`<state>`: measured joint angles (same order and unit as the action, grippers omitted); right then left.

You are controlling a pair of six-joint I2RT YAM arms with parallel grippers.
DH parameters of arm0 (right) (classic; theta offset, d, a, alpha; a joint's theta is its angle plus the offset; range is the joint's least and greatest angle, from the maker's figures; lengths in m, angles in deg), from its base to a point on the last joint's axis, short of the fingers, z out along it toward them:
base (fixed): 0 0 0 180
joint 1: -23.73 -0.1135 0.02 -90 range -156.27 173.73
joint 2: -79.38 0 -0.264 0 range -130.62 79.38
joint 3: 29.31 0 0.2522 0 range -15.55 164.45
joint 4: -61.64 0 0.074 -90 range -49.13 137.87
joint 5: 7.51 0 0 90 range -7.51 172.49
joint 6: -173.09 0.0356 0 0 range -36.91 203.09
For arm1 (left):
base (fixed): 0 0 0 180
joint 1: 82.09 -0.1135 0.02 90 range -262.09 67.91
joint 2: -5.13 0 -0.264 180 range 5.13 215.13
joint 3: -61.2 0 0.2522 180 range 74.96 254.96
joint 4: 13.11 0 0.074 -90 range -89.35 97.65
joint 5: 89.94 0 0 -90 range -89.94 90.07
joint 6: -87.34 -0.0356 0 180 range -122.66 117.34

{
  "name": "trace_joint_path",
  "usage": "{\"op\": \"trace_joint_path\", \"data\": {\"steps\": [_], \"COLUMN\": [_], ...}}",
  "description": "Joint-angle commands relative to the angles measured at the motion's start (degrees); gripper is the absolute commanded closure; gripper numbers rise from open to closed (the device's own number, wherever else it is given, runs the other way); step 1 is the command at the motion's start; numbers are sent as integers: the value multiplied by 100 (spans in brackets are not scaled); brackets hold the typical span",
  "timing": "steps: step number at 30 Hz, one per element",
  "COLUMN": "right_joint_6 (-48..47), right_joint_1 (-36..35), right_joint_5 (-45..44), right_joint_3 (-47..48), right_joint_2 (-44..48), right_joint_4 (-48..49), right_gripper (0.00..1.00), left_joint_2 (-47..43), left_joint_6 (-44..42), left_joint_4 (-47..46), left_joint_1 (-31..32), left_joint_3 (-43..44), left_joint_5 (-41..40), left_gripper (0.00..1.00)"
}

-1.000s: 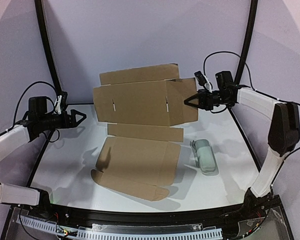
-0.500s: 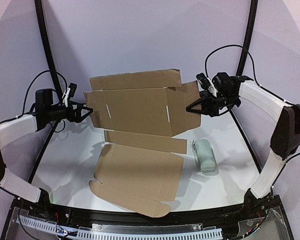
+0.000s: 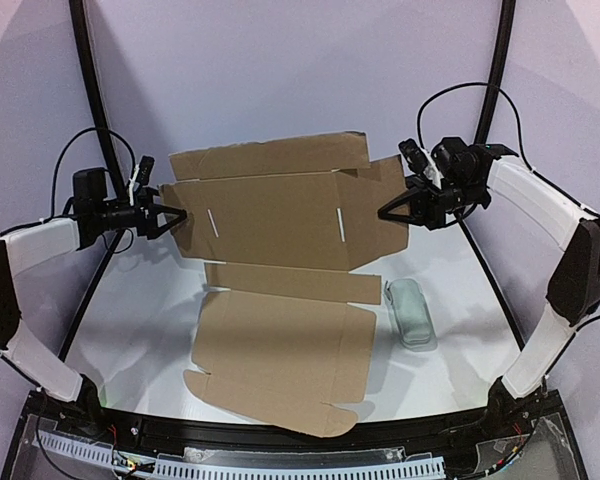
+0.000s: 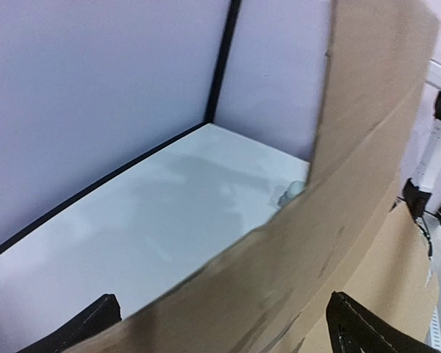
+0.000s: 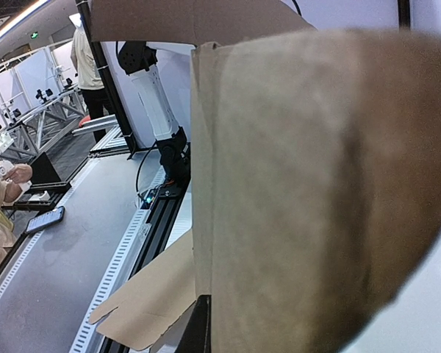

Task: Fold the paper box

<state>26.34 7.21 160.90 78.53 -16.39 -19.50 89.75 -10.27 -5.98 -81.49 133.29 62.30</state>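
Half of the paper box [image 3: 280, 210] stands raised at the tabletop's [image 3: 130, 320] far side, the rest lying flat; no walls are tucked, so most folding remains. Left fingers [image 4: 95, 327] spread wide astride its left edge; right fingers [image 3: 392, 208] meet the right flap, opening unclear.

My white table [image 3: 130, 330] carries the paper box [image 3: 275, 345] at centre frame, a pale grey-green oblong object [image 3: 412, 312] just right of it.

Brown paper box [image 4: 353, 184] flap slants across between the wide-spread left claw [image 4: 224, 327], white table [image 4: 147, 213] beyond
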Motion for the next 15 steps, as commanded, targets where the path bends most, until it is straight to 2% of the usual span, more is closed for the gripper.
{"op": "trace_joint_path", "data": {"steps": [1, 5, 7, 8, 10, 11, 13, 15], "right_joint_6": [26, 445, 788, 797, 956, 1008, 1273, 1704], "right_joint_1": [-41, -40, -40, -39, -43, -44, -39, -37], "right_joint_5": [69, -41, -167, -168, -198, -231, -378, -661], "right_joint_3": [186, 176, 141, 142, 181, 198, 190, 100], "right_joint_2": [122, 118, 129, 124, 67, 54, 15, 42], "right_joint_4": [-94, 377, 756, 788, 945, 985, 1262, 1663], "right_gripper": [100, 100, 100, 100, 100, 100, 100, 100], "left_joint_2": [-53, -157, -204, -215, -301, -330, -438, -526], "left_joint_6": [105, -177, -250, -311, -511, -569, -809, -901], "left_joint_4": [-434, -132, -12, 71, 359, 532, 847, 962], "left_joint_1": [-7, -7, -7, -7, -7, -7, -7, -7], "left_joint_3": [24, -37, -130, -134, -103, -85, -78, -145], "left_joint_5": [887, 967, 919, 898, 787, 749, 634, 487], "left_gripper": [0, 24, 45, 50, 68, 72, 91, 97]}}
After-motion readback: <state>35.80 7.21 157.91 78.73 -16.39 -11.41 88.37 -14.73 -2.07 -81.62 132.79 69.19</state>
